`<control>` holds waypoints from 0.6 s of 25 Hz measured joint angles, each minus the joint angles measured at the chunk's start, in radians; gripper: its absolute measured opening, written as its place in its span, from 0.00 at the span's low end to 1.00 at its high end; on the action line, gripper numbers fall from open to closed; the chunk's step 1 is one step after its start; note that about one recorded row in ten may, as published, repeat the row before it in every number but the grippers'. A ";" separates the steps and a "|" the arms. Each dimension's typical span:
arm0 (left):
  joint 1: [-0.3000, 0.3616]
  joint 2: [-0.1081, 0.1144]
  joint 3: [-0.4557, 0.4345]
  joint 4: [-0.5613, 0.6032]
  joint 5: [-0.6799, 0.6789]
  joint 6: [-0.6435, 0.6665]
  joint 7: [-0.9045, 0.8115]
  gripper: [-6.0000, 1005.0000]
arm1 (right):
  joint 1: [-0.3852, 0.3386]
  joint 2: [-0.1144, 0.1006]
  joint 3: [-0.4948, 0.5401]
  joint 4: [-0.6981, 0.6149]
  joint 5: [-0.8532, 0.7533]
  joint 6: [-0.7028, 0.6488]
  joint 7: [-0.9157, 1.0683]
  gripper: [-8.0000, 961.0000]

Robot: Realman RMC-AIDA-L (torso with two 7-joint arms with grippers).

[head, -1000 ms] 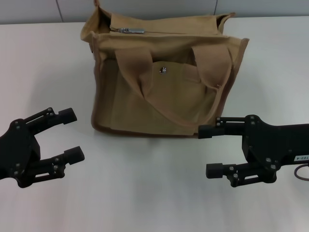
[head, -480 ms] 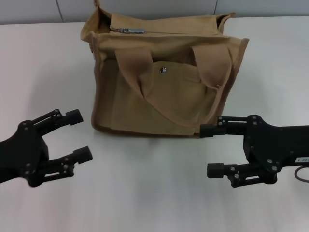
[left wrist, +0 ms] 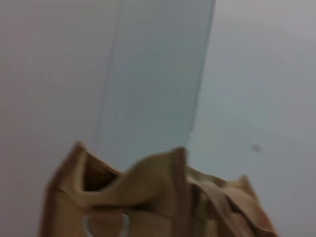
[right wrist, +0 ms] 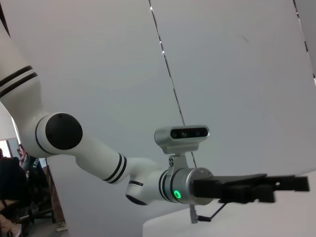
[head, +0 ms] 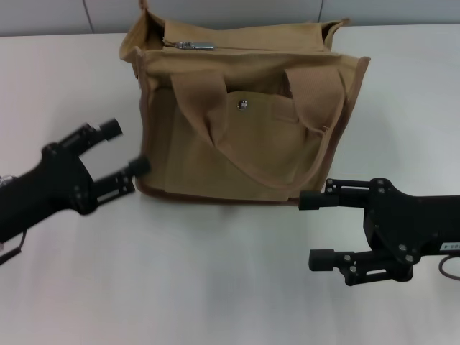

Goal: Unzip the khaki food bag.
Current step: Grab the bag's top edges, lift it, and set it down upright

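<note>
The khaki food bag (head: 244, 115) stands upright at the back middle of the white table (head: 215, 287), with two strap handles, a front pocket with a silver snap (head: 243, 105) and a metal zipper pull (head: 192, 45) at the top left end. It also shows in the left wrist view (left wrist: 158, 197). My left gripper (head: 123, 149) is open, just left of the bag's lower left corner. My right gripper (head: 310, 230) is open and empty, in front of the bag's right lower corner and apart from it.
The table's back edge meets a grey wall behind the bag. The right wrist view shows my left arm (right wrist: 118, 168) and its wrist camera (right wrist: 182, 136) against the wall.
My left gripper has moved forward and to the right, up to the bag's left side. My right gripper has barely moved.
</note>
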 joint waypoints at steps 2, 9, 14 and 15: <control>-0.011 0.000 -0.040 -0.024 -0.002 -0.009 0.017 0.85 | -0.005 0.001 0.000 0.001 -0.001 0.001 -0.002 0.81; -0.074 -0.004 -0.061 -0.085 -0.009 -0.016 0.061 0.73 | -0.012 0.001 0.000 0.015 -0.001 0.006 -0.004 0.81; -0.123 -0.005 -0.057 -0.155 -0.042 -0.096 0.114 0.64 | -0.012 0.001 0.001 0.022 0.000 0.005 -0.004 0.81; -0.128 -0.005 -0.056 -0.161 -0.042 -0.107 0.116 0.62 | -0.013 0.001 0.004 0.024 0.000 0.004 -0.004 0.81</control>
